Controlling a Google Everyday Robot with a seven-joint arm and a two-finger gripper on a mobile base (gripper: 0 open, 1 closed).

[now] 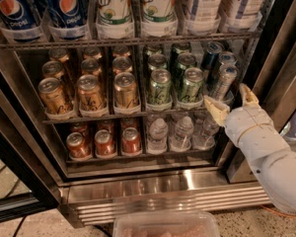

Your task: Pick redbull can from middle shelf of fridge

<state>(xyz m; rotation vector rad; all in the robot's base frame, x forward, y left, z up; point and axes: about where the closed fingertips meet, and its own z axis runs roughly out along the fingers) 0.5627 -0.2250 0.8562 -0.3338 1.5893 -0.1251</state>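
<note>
The redbull can (223,81), slim and blue-and-silver, stands at the right front of the middle shelf (93,115) of the fridge (167,191), with more like it behind. Gold cans (90,92) and green cans (160,86) fill the rest of that rack. My gripper (232,102) is open at the end of a white arm coming from the lower right. Its fingers (216,109) sit just below and to the right of the redbull can, one on each side of the shelf's right front corner, not touching the can.
Big Pepsi and 7UP cans (113,9) stand on the rack above. Small red cans (104,143) and water bottles (158,135) stand on the rack below. The dark door frame (278,58) is close to the right of my arm. A clear plastic tub (165,225) lies at the bottom.
</note>
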